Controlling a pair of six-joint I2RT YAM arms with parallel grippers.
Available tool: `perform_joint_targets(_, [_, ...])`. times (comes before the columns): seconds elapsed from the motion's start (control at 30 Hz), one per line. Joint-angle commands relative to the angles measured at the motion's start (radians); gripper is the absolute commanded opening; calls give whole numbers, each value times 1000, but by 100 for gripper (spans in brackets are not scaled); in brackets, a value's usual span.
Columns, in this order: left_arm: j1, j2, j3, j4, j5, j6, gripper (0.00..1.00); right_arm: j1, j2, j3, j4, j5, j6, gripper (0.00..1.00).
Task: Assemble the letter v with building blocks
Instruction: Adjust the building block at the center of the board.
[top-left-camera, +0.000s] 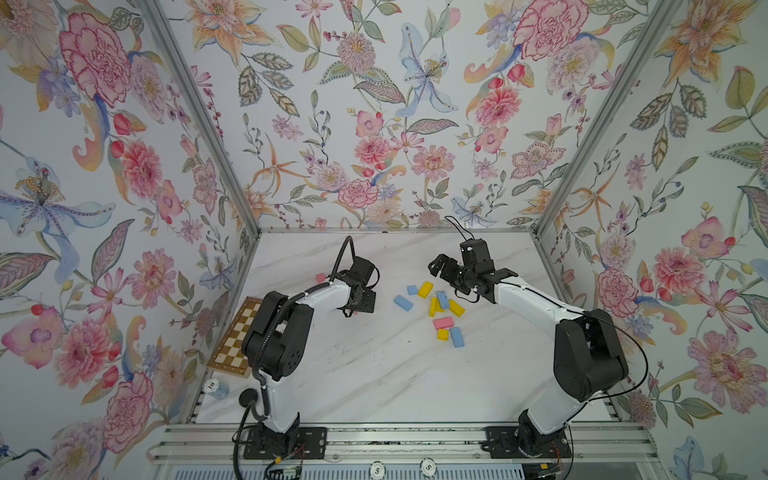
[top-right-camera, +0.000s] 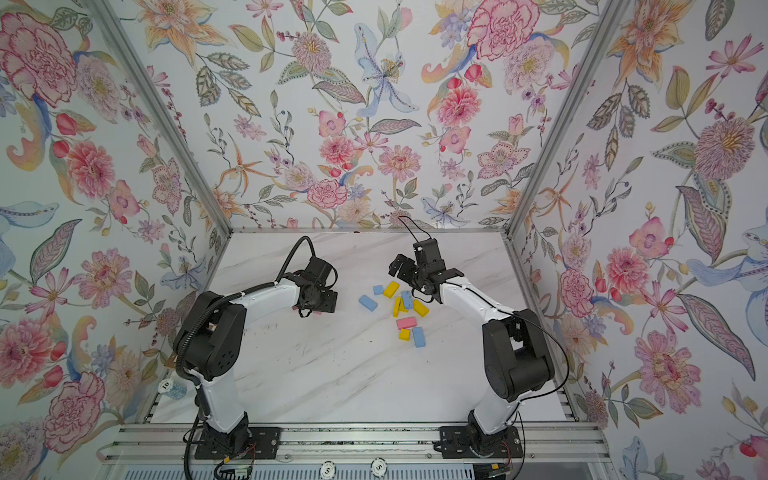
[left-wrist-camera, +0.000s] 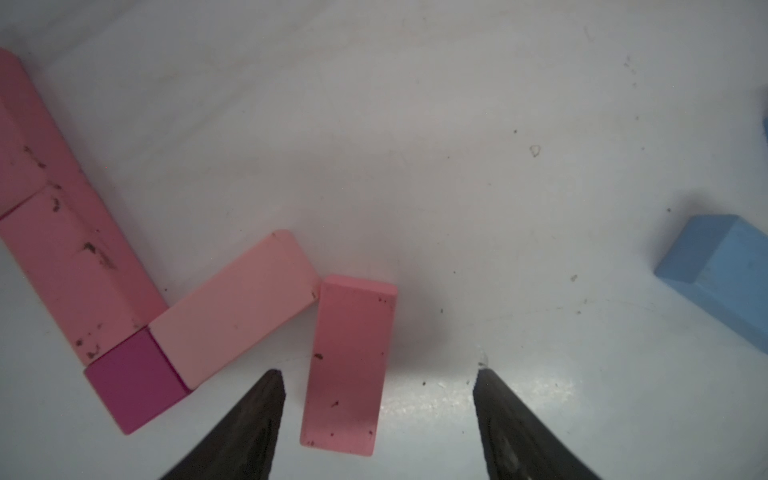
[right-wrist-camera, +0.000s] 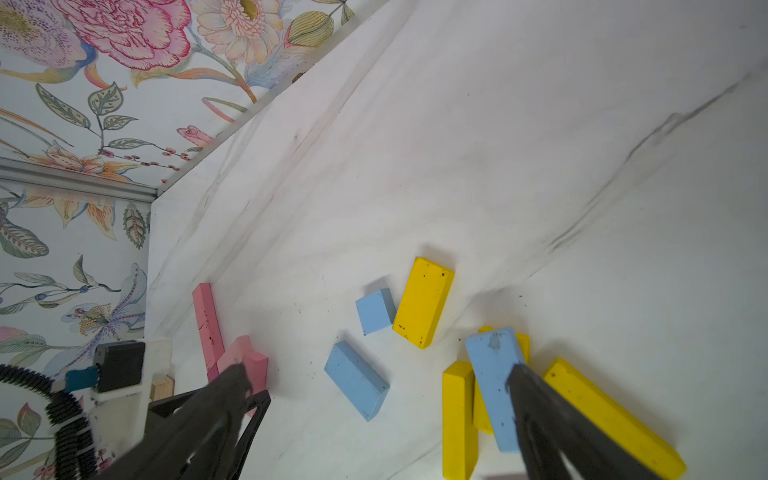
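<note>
In the left wrist view a row of pink blocks (left-wrist-camera: 62, 232) runs down to a magenta square (left-wrist-camera: 137, 378), and a pale pink block (left-wrist-camera: 237, 307) slants away from that square. A further pink block (left-wrist-camera: 349, 365) lies flat between the fingers of my left gripper (left-wrist-camera: 379, 370). It sits near one finger, and a gap shows on each side. In both top views the wrist (top-left-camera: 361, 305) hides these bricks, except for small pink bits (top-left-camera: 320, 277). My right gripper (top-left-camera: 440, 266) hangs open above loose blue, yellow and pink blocks (top-left-camera: 443, 322) and holds nothing.
A brown-and-cream checkered board (top-left-camera: 232, 336) lies at the table's left edge behind the left arm. A blue poker chip (top-left-camera: 218, 390) sits near the left front corner. Flowered walls close off three sides. A loose blue block (top-left-camera: 403, 303) lies between the two grippers.
</note>
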Motion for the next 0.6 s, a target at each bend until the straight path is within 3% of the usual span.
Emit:
perform_joint_targets(0.0, [-7, 35, 41, -39, -35, 25, 72, -9, -45, -12, 28, -5, -12, 99])
perform_joint_targets(0.57, [-19, 94, 70, -53, 40, 59, 42, -13, -68, -33, 47, 4, 7, 99])
